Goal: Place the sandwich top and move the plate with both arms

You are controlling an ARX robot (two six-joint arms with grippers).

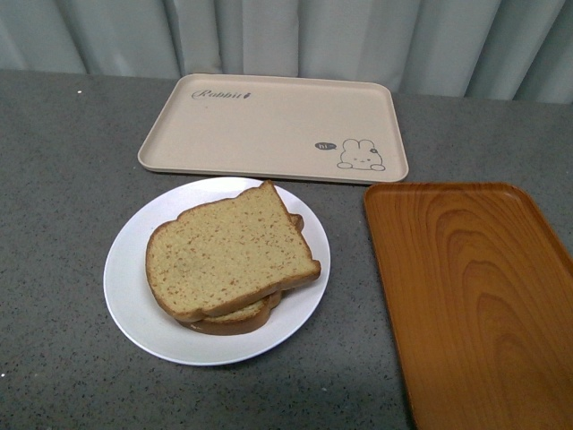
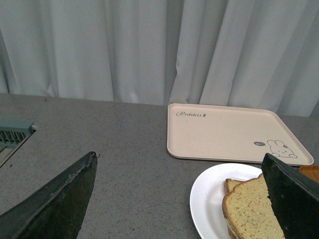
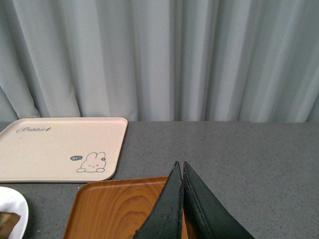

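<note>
Lying flat over the plate (image 1: 132, 300), sandwich top (image 1: 228, 253), long axis left-to-right.

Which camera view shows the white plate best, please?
The front view: the whole plate shows there, with the sandwich top stacked in its middle. The left wrist view catches only part of it, cropped by the frame. The right wrist view shows just a sliver of rim at its edge.

The grey tabletop (image 1: 54, 179) before me carries three things. A white plate (image 1: 125, 269) lies nearest, a beige rabbit tray (image 1: 269, 125) behind it, an orange wood-grain tray (image 1: 474, 296) to its right.
</note>
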